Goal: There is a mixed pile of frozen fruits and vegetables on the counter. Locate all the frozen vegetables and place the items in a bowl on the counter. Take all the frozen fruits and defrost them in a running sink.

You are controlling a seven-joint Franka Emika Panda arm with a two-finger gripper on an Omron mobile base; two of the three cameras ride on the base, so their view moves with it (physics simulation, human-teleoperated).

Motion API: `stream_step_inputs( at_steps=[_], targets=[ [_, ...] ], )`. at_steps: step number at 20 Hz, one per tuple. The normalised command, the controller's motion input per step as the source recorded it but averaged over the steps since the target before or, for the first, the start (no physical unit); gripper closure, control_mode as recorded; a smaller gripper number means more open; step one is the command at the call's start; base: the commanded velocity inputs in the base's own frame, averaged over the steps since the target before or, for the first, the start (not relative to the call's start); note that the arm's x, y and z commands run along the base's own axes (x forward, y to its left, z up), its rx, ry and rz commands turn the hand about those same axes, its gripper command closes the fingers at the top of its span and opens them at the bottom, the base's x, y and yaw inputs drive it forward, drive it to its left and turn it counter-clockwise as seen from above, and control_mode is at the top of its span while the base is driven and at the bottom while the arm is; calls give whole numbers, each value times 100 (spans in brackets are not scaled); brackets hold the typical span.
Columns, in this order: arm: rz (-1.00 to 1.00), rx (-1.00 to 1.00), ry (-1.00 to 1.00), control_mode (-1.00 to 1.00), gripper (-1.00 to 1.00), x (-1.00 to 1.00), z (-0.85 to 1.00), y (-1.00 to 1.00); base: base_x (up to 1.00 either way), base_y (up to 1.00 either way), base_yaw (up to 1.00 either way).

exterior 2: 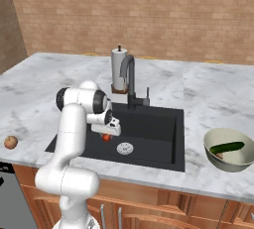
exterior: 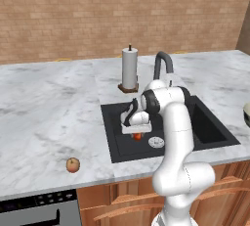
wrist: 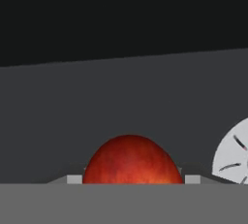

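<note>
Gripping: gripper (exterior: 137,135) clamps red ball (wrist: 131,160) between its fingers.
Position: ball hangs inside sink (exterior 2: 163,124), beside silver drain (exterior 2: 125,148).
Peach: on counter (exterior: 44,117), far left.

Kitchen: sink (exterior: 205,127), marble counter (exterior: 49,117), wood cabs (exterior 2: 198,208).

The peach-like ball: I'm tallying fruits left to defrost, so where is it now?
The peach-like ball sits alone on the counter, left of the sink, near the front edge.
</note>
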Motion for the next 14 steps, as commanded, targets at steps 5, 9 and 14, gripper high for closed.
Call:
stream_step_inputs(
  at_steps=[5, 9, 14],
  targets=[
    [5, 1, 4, -100, 100, 9, -23, 6, 0, 0, 0],
    [2, 1, 5, -100, -100, 6, -18, 13, 0, 0, 0],
    [0, 0, 3, -100, -100, 2, -7, 3, 0, 0, 0]
  ],
)
